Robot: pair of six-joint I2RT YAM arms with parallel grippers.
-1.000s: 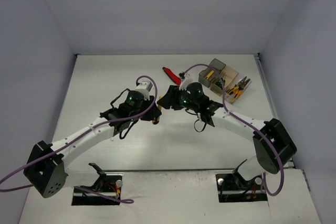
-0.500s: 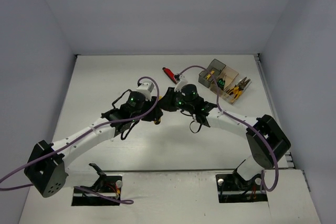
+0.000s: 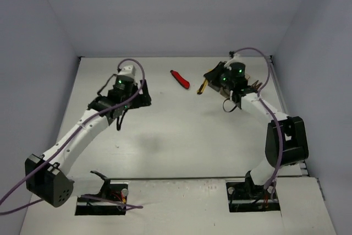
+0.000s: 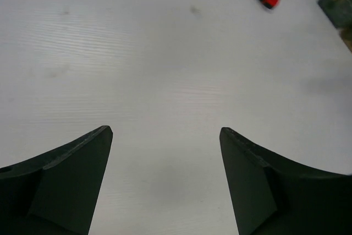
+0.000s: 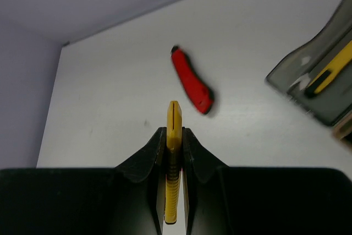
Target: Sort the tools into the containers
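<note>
The right gripper (image 5: 174, 134) is clenched on the slim yellow plastic utility knife (image 5: 174, 115) near the desk's (image 5: 110, 108) far right corner, beside the smoky grey plastic bin (image 5: 291, 72). The knife looks light, stiff and smooth, so a mid-body pinch should stop it pivoting. The left gripper (image 4: 165, 136) hangs released and empty.

Open table (image 3: 165, 136) centre, red knife (image 3: 180, 79) beyond

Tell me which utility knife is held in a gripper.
The yellow plastic utility knife, clamped between the right gripper's fingers; the red utility knife lies free on the white table.
</note>
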